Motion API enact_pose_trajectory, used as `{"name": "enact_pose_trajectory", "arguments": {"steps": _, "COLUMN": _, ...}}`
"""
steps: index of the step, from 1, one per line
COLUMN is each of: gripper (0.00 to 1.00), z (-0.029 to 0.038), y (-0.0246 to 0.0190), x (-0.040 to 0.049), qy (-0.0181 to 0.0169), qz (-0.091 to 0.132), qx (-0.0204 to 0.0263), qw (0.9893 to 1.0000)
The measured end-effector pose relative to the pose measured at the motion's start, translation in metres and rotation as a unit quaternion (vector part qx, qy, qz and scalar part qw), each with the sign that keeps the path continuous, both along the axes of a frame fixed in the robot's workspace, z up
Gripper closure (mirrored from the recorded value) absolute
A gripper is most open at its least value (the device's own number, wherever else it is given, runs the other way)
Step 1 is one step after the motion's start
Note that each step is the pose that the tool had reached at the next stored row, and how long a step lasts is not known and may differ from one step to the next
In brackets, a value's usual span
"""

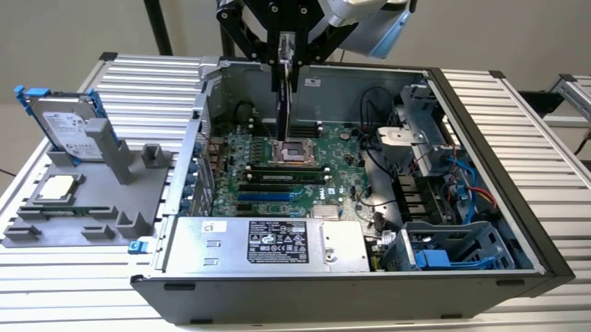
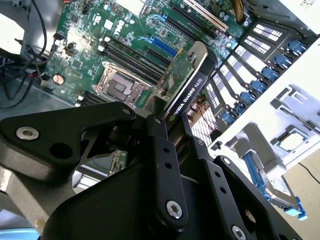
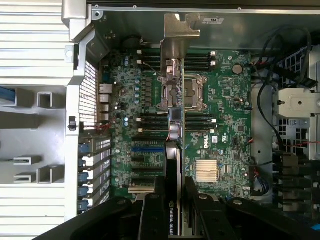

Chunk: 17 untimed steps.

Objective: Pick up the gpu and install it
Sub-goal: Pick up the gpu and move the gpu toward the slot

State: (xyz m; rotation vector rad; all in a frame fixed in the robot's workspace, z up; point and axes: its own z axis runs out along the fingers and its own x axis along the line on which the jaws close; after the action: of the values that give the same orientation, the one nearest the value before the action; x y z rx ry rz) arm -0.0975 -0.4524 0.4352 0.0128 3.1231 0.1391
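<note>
1. Gripper is up over the open computer case, fingers clamped on the gpu.
2. Exterior view: the gpu hangs on edge, long side vertical, lower end down inside the case opening. It lines up with the CPU socket area of the motherboard.
3. It is not seated in any slot. Can't tell if the lower end touches the board.
4. Second wrist view: two black fingers pinch the gpu from both faces. The black cooler face is visible, and the cooler's rounded end points away from the gripper.
5. First wrist view: the gpu is seen edge-on, running from the gripper across the CPU socket. The bracket end is near the case wall.
6. Blue slot on the board is beside the card's line, not under it.
7. Power supply sits along the case's near side in the exterior view.
8. Outside the case, on the exterior view's left, is a grey fixture. A hard drive with blue rails stands upright in it, and the CPU chip lies flat.
</note>
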Motion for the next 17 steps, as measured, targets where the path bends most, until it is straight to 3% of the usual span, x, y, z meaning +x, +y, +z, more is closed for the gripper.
{"name": "enact_pose_trajectory", "arguments": {"steps": 17, "gripper": 1.00, "z": 0.0000, "y": 0.0000, "x": 0.0040, "qy": 0.0000, "qz": 0.000, "qx": 0.0000, "qw": 1.0000}}
